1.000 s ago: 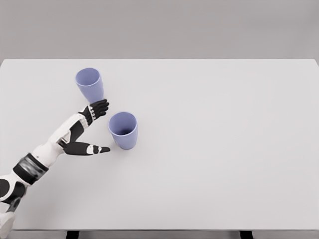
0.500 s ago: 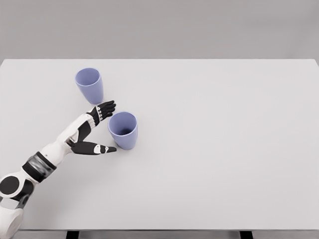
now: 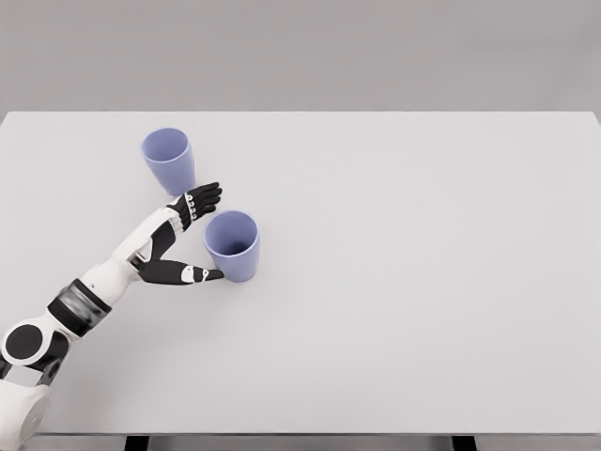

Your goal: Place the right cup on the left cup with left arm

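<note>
In the head view, two smooth lavender-blue plastic cups stand upright on a plain white rectangular table [image 3: 423, 282]. The right cup [image 3: 232, 245] sits nearer the robot, the left cup [image 3: 169, 160] farther back and to its left, well apart from it. The left hand [image 3: 183, 240] is just beside the right cup on its left, its fingers [image 3: 202, 199] and thumb spread open around that side, holding nothing.
</note>
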Controlling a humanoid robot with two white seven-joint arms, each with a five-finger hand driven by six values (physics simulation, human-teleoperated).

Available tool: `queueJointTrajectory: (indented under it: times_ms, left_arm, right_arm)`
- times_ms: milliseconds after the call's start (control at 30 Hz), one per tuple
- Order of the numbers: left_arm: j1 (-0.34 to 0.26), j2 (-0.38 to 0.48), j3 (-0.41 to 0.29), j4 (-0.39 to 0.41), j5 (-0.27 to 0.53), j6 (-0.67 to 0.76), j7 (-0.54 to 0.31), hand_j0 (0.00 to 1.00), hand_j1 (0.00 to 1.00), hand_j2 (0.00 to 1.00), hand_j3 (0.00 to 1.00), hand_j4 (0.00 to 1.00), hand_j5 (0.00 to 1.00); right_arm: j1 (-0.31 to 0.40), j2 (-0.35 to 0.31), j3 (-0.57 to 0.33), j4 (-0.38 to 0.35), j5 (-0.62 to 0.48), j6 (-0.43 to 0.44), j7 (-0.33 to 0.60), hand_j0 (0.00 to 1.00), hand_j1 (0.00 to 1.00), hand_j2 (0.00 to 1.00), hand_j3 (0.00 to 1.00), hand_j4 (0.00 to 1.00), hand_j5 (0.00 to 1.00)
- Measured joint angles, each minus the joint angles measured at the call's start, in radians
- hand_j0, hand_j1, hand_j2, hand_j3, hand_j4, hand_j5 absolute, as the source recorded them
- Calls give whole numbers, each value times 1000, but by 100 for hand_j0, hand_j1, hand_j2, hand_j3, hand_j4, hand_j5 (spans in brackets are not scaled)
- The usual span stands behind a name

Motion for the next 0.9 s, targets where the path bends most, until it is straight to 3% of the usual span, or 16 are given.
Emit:
queueJointTrajectory:
  times_ms: [333, 900]
  left_arm:
    - [-37, -12, -33, 26, -1, 0, 0, 100, 100, 100, 100, 100, 100]
    - [-43, -38, -44, 58, -22, 0, 0, 100, 100, 100, 100, 100, 100]
  right_arm:
    - [0, 0, 0, 0, 0, 0, 0, 100, 100, 100, 100, 100, 100]
    - [0, 0, 0, 0, 0, 0, 0, 100, 100, 100, 100, 100, 100]
